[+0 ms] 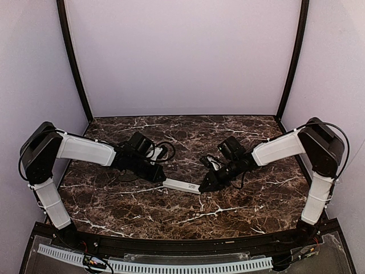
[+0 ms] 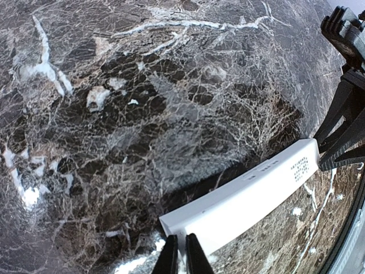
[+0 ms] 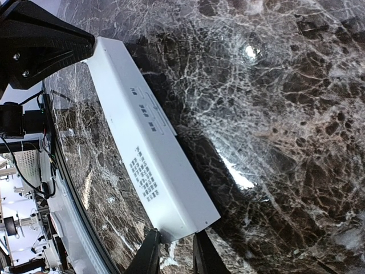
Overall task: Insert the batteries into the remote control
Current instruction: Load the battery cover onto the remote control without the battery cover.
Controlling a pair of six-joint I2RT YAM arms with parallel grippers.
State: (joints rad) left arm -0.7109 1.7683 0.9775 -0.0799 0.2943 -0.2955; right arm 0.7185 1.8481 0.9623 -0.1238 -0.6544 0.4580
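White remote control [image 1: 181, 186] lies mid-table [image 1: 228, 131], between both grippers.
Obs: left gripper [image 2: 181, 244] closed at one end; right gripper [image 3: 175, 242] fingers flank the other end, cannot tell if clamped. Grey print on remote control too small to read.

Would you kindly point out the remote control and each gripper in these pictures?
remote control [image 1: 182, 186]: top external view, middle of its white body.
left gripper [image 2: 181, 242]: left wrist view, midway between its fingertips.
right gripper [image 3: 175, 237]: right wrist view, midway between its fingertips.
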